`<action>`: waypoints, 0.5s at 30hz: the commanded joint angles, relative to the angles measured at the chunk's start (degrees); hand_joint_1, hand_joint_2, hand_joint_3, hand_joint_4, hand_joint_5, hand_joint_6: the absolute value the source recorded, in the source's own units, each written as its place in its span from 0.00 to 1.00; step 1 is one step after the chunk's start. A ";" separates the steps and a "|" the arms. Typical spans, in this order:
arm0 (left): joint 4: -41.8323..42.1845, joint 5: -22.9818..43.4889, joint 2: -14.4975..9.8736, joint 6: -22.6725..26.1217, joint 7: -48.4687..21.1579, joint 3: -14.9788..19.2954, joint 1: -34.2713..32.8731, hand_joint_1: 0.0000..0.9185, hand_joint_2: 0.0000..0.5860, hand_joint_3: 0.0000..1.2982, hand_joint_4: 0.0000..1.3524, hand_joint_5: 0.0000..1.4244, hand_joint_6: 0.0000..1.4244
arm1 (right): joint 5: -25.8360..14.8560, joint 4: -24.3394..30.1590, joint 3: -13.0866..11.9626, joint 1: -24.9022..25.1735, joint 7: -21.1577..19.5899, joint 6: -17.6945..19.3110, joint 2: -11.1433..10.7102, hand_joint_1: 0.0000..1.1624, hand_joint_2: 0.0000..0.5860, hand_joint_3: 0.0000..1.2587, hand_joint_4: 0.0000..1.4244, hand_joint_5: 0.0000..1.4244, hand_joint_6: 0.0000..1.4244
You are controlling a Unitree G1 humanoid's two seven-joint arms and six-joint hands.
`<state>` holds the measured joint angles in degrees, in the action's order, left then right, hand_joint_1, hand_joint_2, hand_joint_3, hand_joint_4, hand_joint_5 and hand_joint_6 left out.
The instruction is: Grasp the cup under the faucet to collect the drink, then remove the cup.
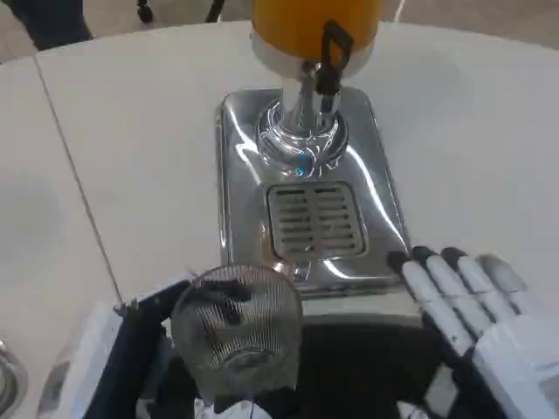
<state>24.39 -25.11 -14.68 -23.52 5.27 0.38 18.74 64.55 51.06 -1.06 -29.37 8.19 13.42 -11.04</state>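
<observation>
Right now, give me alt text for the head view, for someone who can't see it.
The robot's left hand holds a clear ribbed cup just in front of a chrome drip tray, beneath an orange drink dispenser with a black faucet lever. Its right hand hovers open near the tray.

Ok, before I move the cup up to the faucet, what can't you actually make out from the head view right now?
- Left hand: its fingers lie behind the clear cup, so how they grip it is unclear.
- Dispenser tank: cut by the top edge, so the drink level is hidden.
- Faucet outlet: masked by the faucet's own body.
- Right hand: wrist cut off by the corner.
</observation>
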 commanded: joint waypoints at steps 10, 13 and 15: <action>0.15 -0.16 2.04 1.69 -0.64 -0.16 -2.24 0.74 0.11 0.86 0.86 1.00 1.00 | 0.82 -2.02 2.65 2.43 0.91 -1.78 0.02 0.24 1.00 0.00 0.00 0.00 0.00; -1.18 -0.97 2.82 2.64 0.29 0.09 -3.94 0.74 0.11 0.86 0.85 1.00 1.00 | 0.09 -1.51 1.08 2.39 1.54 -3.42 0.21 0.24 1.00 0.00 0.00 0.00 0.00; -3.67 -1.96 4.06 3.98 1.41 -0.21 -7.00 0.74 0.11 0.86 0.85 1.00 1.00 | -0.89 -0.80 -0.20 1.87 2.60 -4.50 0.11 0.24 1.00 0.00 0.00 0.00 0.00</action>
<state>23.17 -25.63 -12.17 -20.79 4.64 0.66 14.97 64.75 49.52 0.40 -26.67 9.41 10.32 -10.84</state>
